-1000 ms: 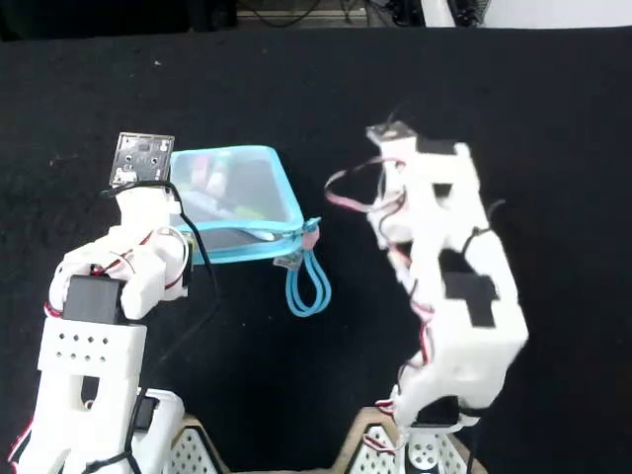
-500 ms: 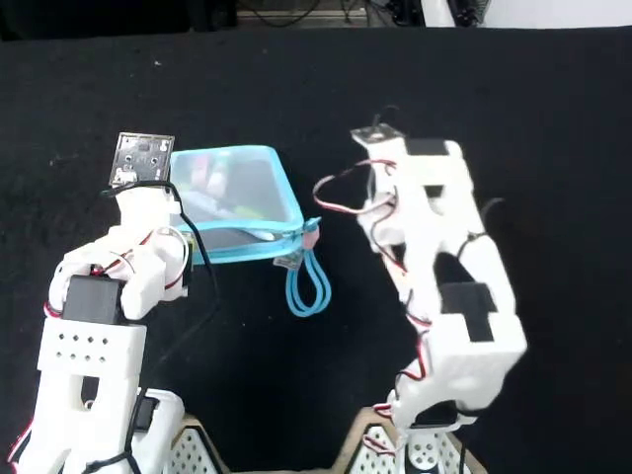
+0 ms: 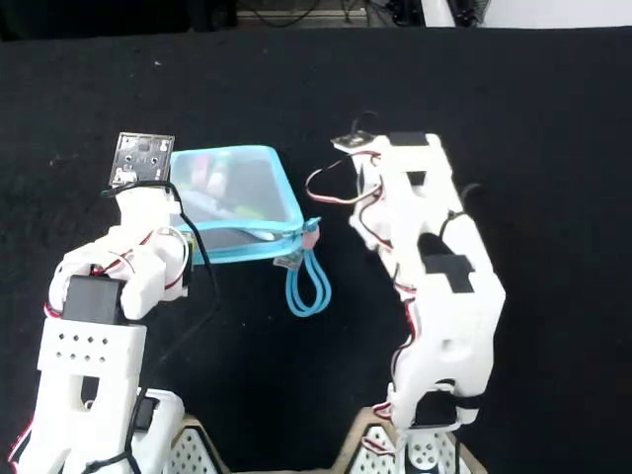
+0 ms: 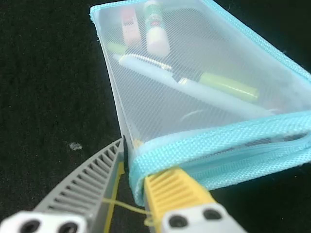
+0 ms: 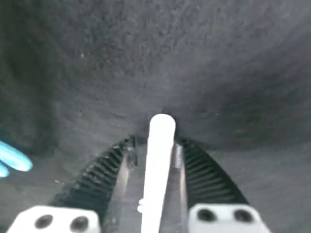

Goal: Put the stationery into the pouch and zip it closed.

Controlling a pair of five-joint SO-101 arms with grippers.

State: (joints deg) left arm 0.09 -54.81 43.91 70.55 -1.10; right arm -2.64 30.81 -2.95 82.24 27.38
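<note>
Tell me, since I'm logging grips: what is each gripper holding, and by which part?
The left gripper pinches the pouch at a corner of its zipper edge. The right gripper is closing on a white stick around its shaft, tip sticking out.

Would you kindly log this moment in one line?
left gripper: shut on pouch corner | right gripper: closing on white stick | pouch: pens inside

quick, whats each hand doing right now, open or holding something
Left hand: closed on a corner of the pouch.
Right hand: closing on a white stick.
</note>
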